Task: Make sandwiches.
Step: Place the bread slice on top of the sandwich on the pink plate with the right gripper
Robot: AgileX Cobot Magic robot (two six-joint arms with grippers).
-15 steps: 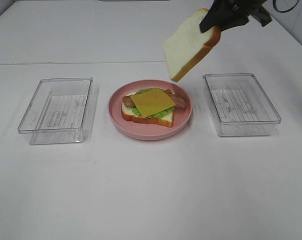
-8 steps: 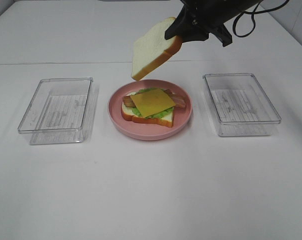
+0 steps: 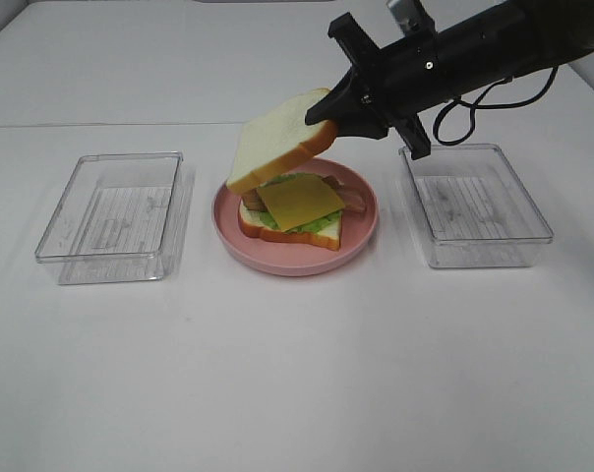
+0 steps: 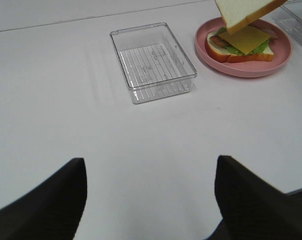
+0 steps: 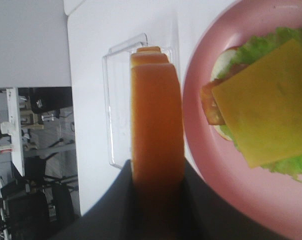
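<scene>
High view, right gripper (image 3: pixel 322 110) clamped on 1 tilted bread slice (image 3: pixel 272 139) just above the open sandwich (image 3: pixel 295 211) on the pink plate (image 3: pixel 361 236), left wrist view, left gripper (image 4: pixel 148 192) fingers apart over bare table (image 4: pixel 66 100), 1 clear box (image 4: pixel 152 61) beyond, right wrist view, crust (image 5: pixel 156 125) pinched between fingers, cheese (image 5: pixel 266 102) alongside.

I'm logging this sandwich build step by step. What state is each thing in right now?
Top bread slice: held tilted above the plate, not yet set down.
Open sandwich: bread, lettuce, bacon, cheese stacked, uncovered.
Pink plate: carrying the open sandwich.
Left clear box: empty, no lid.
Right clear box: empty, no lid.
Right gripper: shut on the bread slice.
Left gripper: open, empty.
</scene>
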